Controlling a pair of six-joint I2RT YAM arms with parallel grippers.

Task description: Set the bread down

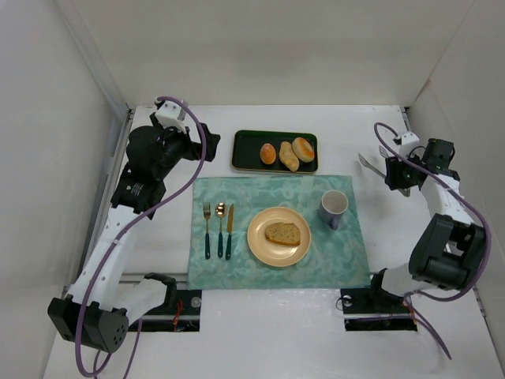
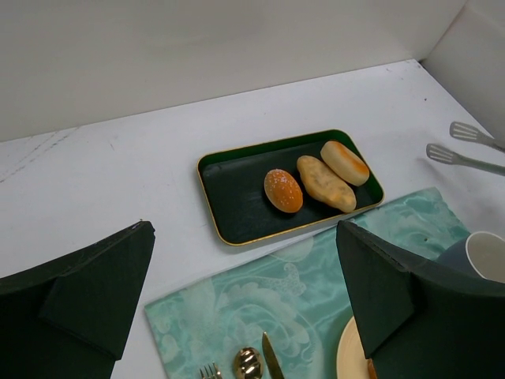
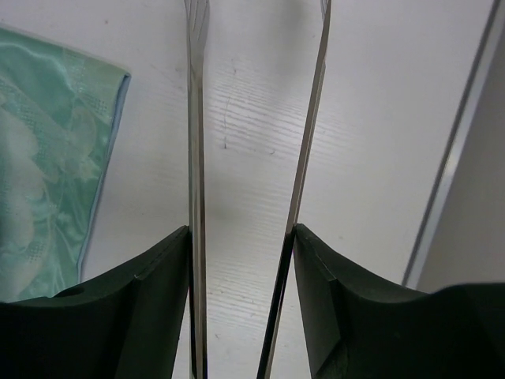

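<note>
The bread [image 1: 282, 234], a flat toasted slice with a brown crust, lies on the yellow plate [image 1: 256, 245] in the middle of the green placemat. My left gripper [image 1: 188, 148] is open and empty, raised at the back left, well away from the slice. In the left wrist view [image 2: 243, 229] its jaws stand wide apart, and the right finger hides the slice. My right gripper [image 1: 394, 172] is shut on metal tongs [image 1: 369, 163] at the right of the table. In the right wrist view [image 3: 241, 237] the fingers press both tong arms [image 3: 196, 118], which hold nothing.
A dark green tray [image 1: 246, 154] at the back holds a round orange bun [image 1: 268, 153], a pale roll [image 1: 289, 156] and another bun [image 1: 303, 148]. A grey mug [image 1: 334, 207] stands right of the plate. A fork [image 1: 207, 229], spoon [image 1: 220, 227] and knife [image 1: 230, 230] lie left of it. White walls enclose the table.
</note>
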